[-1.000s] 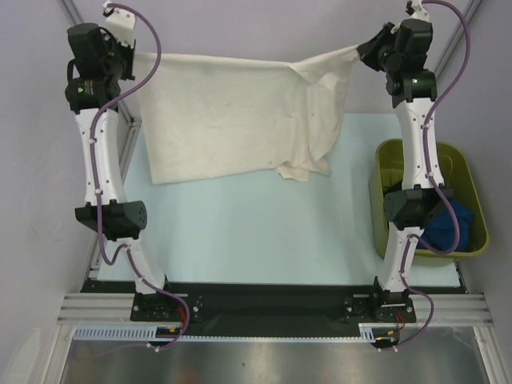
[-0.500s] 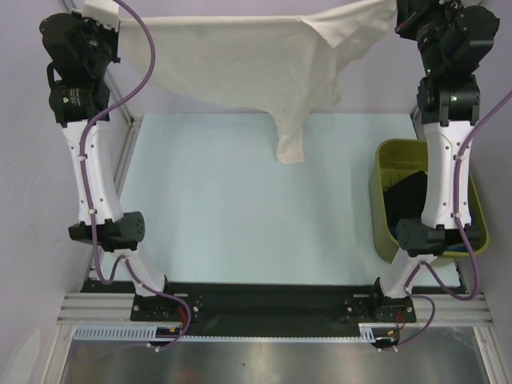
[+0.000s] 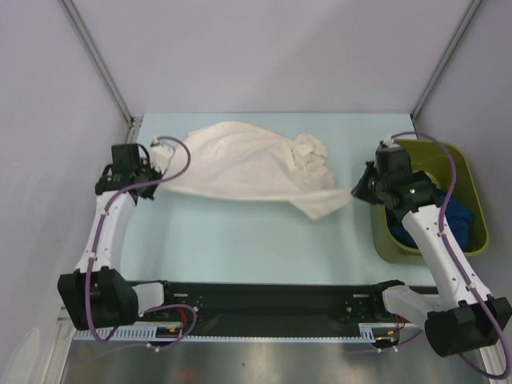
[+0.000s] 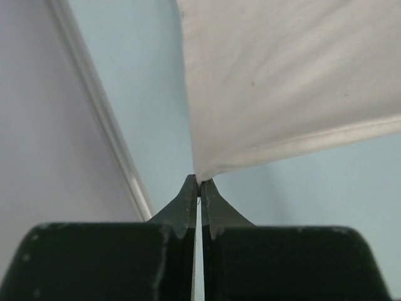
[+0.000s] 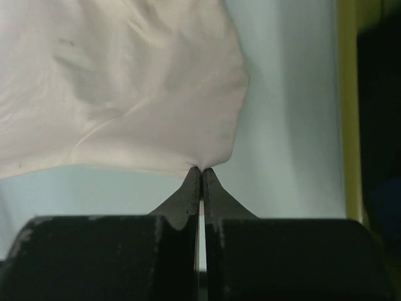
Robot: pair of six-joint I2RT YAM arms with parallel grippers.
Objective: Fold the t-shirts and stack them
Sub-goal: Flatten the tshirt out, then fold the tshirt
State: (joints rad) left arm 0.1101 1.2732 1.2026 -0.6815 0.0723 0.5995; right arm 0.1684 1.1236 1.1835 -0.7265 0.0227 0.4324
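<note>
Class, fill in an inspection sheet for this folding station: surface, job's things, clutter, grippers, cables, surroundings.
Surface: pale blue table, partly covered by cloth.
Job's things: cream t-shirt lies crumpled on the table, drawn out between both arms; blue t-shirt sits in the green bin.
Clutter: nothing seen.
Grippers: left gripper shut on the cream t-shirt's edge; right gripper shut on its opposite end.
Cables: purple cables run along both arms.
Surroundings: grey walls, metal posts.

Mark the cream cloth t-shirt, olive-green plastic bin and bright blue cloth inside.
cream cloth t-shirt (image 3: pixel 240 164), top view, middle of its body.
olive-green plastic bin (image 3: pixel 382 240), top view, near-left wall.
bright blue cloth (image 3: pixel 462 216), top view, exposed fold.
</note>
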